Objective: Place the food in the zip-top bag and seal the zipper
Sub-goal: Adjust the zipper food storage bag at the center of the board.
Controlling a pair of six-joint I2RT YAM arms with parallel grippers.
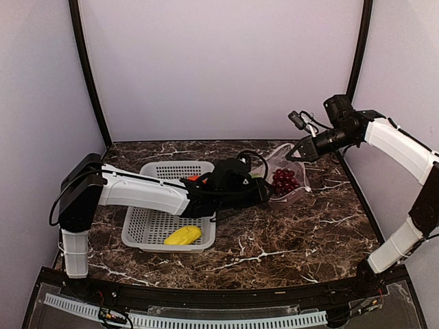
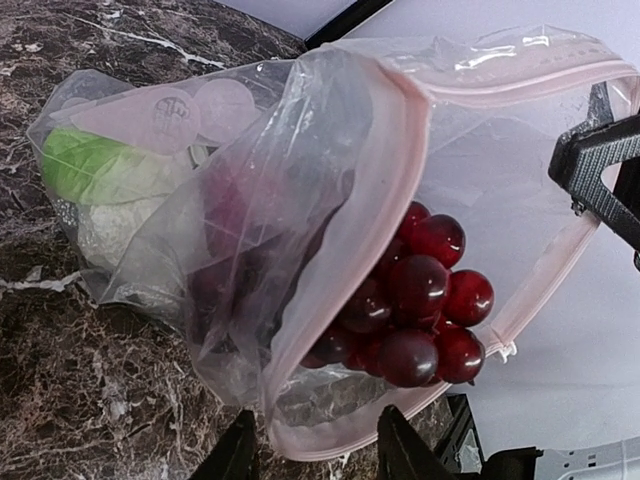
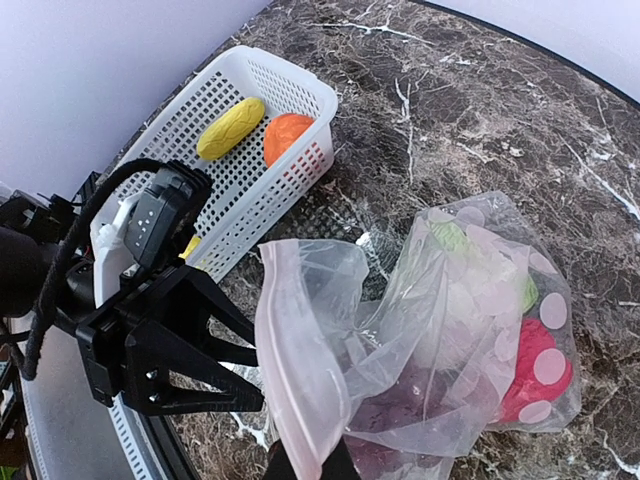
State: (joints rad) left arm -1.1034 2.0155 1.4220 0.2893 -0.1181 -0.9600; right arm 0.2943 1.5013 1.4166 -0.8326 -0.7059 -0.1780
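Right of the basket (image 1: 137,226), the bag (image 2: 300,200) lies on the surface (image 1: 274,247) with its mouth lifted. The right tool (image 1: 298,154) is clamped on the mouth edge, holding it open and up. Cauliflower (image 2: 110,190), pepper (image 3: 535,365) and grapes (image 2: 420,300) are inside, the grapes only just within the mouth. Two yellow pieces (image 1: 182,236) and an orange one (image 3: 288,135) lie in the basket, so I judge the loading about halfway. The zipper (image 2: 530,72) is not yet sealed. The left tool (image 2: 318,445) sits at the bag's lower lip, its fingers partly spread and gripping nothing that I can see. The grapes rest just beyond its tips.
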